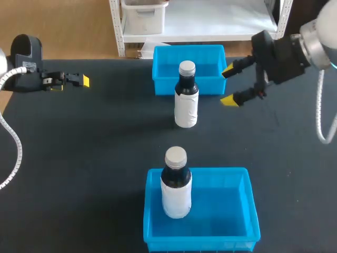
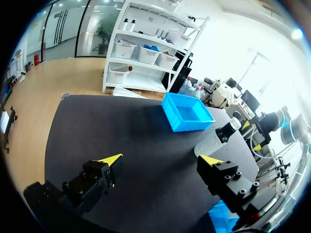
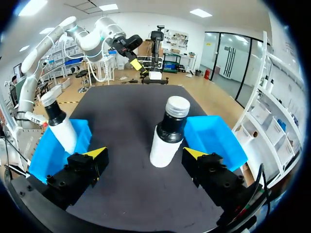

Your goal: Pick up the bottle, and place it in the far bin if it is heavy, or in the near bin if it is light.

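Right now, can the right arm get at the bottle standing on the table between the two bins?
Probably yes. The right gripper is open, the bottle stands upright just ahead of it, and only bare table lies between them.

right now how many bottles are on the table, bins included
2. The far bottle stands upright on the table, just in front of the far bin; the near bottle stands upright inside the near bin, toward its left side. None seems hidden.
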### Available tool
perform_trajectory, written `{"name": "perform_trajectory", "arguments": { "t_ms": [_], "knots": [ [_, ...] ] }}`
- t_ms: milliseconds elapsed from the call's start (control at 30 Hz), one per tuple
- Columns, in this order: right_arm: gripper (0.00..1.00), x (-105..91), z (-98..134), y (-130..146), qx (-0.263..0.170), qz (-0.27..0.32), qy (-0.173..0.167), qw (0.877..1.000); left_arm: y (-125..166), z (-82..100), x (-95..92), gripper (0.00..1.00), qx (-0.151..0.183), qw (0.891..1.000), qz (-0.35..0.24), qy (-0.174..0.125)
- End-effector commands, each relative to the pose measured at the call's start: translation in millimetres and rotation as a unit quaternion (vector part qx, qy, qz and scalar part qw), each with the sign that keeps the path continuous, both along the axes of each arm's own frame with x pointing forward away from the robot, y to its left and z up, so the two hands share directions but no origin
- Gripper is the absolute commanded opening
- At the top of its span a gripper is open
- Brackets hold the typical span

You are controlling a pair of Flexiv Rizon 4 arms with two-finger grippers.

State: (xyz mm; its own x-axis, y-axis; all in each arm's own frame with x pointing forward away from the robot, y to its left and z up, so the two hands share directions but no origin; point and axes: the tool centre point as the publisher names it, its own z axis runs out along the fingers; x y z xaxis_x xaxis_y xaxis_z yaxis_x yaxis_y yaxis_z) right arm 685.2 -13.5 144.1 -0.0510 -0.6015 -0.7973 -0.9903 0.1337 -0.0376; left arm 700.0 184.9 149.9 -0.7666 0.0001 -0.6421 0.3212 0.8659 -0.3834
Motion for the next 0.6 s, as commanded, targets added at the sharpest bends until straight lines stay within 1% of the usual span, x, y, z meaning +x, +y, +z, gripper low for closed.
{"name": "perform_trajectory", "arguments": {
  "t_ms": [33, 167, 300, 600],
  "knots": [
    [1.0, 51.9, -16.2, 17.5, 0.015, 0.022, 0.014, 1.0, 0.0, 0.0, 0.0, 1.0, 0.0, 1.0, 0.0, 0.0],
    [1.0, 67.5, -19.4, 28.3, 0.025, 0.022, 0.015, 0.999, 0.0, 0.0, 0.0, 1.0, 0.0, 1.0, 0.0, 0.0],
    [1.0, 75.1, -19.8, 37.4, 0.032, 0.026, 0.016, 0.999, 0.0, 0.0, 0.0, 1.0, 0.0, 1.0, 0.0, 0.0],
    [1.0, 69.9, -18.2, 58.9, 0.045, 0.043, 0.023, 0.998, 0.0, 0.0, 0.0, 1.0, 0.0, 1.0, 0.0, 0.0]
  ]
}}
